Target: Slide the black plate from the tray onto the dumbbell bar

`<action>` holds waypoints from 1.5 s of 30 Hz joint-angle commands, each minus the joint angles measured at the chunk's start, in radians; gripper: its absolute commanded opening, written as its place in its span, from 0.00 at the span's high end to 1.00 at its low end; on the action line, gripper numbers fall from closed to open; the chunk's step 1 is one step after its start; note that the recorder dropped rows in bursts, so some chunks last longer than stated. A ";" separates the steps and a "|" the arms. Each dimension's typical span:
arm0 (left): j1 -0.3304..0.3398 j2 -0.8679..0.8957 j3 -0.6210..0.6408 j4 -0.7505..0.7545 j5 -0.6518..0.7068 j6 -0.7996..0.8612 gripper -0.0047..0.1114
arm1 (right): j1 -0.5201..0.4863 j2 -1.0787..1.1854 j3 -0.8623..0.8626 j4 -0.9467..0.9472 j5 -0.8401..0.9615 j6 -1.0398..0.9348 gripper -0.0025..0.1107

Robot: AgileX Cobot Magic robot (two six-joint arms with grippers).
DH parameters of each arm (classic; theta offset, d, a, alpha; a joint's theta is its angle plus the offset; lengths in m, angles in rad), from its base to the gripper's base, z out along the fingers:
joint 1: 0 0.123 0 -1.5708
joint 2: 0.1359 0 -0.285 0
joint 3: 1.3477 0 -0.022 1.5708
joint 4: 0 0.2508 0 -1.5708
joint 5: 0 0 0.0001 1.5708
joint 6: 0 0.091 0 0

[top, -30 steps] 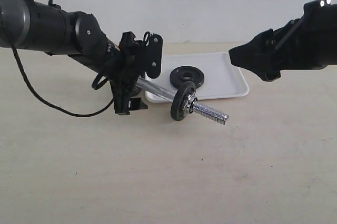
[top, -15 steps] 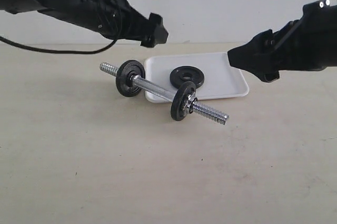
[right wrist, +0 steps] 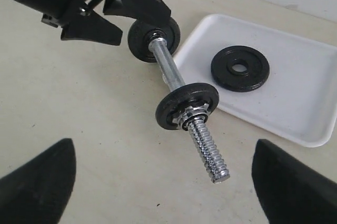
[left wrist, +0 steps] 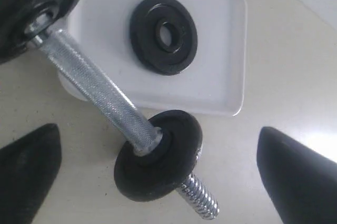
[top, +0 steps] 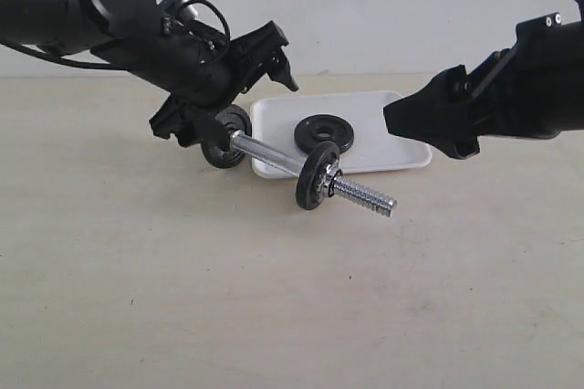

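Observation:
One black plate [top: 325, 131] lies flat on the white tray [top: 394, 146], also seen from the left wrist [left wrist: 164, 34] and the right wrist [right wrist: 240, 68]. The dumbbell bar [top: 270, 155] rests on the table in front of the tray, its middle crossing the tray's front left corner. It carries a black disc near each end [top: 225, 137] [top: 318, 176]. My left gripper [top: 228, 95] hangs open over the bar's left end, holding nothing. My right gripper [top: 422, 124] hovers open above the tray's right end, apart from everything. The bar's threaded tip [right wrist: 213, 155] points to the front right.
The beige table [top: 274, 298] stretches in front of the bar. A pale wall stands behind the tray. The left arm [top: 82, 5] reaches in from the upper left and the right arm [top: 529, 88] from the upper right.
The left arm lifted away from the bar's left end, then came back down over it, still open. The right gripper edged slightly left and lower. Bar and plates have not moved.

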 commanded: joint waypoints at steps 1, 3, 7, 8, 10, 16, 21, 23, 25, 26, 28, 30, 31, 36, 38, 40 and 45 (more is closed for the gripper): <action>0.013 0.037 -0.006 -0.051 0.008 -0.041 0.17 | 0.001 -0.001 0.002 -0.003 0.009 0.005 0.25; 0.013 0.053 -0.006 -0.048 -0.002 -0.041 0.17 | 0.001 -0.001 0.002 -0.003 0.020 0.005 0.25; 0.014 0.094 -0.006 -0.058 -0.048 -0.054 0.17 | 0.001 -0.001 0.002 -0.003 0.032 0.005 0.25; 0.014 0.105 -0.006 -0.067 -0.061 -0.064 0.17 | 0.001 -0.001 0.002 -0.003 0.038 0.005 0.25; 0.014 0.117 -0.006 -0.085 -0.087 -0.070 0.17 | 0.001 -0.001 0.002 -0.007 0.047 0.005 0.25; 0.020 0.148 -0.006 -0.150 -0.164 -0.070 0.17 | 0.001 -0.001 0.002 -0.009 0.052 0.005 0.25; 0.032 0.175 -0.006 -0.252 -0.183 -0.070 0.17 | 0.001 -0.001 0.002 -0.013 0.052 0.005 0.25; 0.034 0.179 -0.006 -0.252 -0.197 -0.070 0.17 | 0.001 -0.001 0.002 -0.013 0.052 0.005 0.25; 0.036 0.179 -0.006 -0.252 -0.216 -0.067 0.17 | 0.001 -0.001 0.002 -0.013 0.052 0.005 0.25; 0.036 0.179 -0.006 -0.252 -0.230 -0.067 0.17 | 0.001 -0.001 0.002 -0.013 0.052 0.005 0.25; 0.036 0.179 -0.006 -0.252 -0.260 -0.067 0.17 | 0.001 -0.001 0.002 -0.016 0.052 0.004 0.25; 0.036 0.179 -0.006 -0.250 -0.286 -0.067 0.17 | 0.001 -0.001 0.002 -0.023 0.052 0.004 0.25; 0.036 0.179 -0.006 -0.248 -0.292 -0.067 0.17 | 0.001 -0.001 0.002 -0.026 0.052 0.004 0.25; 0.036 0.192 -0.006 -0.248 -0.289 -0.067 0.17 | 0.001 -0.001 0.002 -0.026 0.052 0.004 0.25; 0.035 0.196 -0.006 -0.248 -0.244 -0.067 0.17 | 0.001 -0.001 0.002 -0.026 0.052 0.004 0.25; 0.035 0.198 -0.006 -0.227 -0.217 -0.067 0.17 | 0.001 -0.001 0.002 -0.026 0.052 0.004 0.25; 0.035 0.214 -0.006 -0.203 -0.212 -0.067 0.17 | 0.001 -0.001 0.002 -0.025 0.050 0.004 0.25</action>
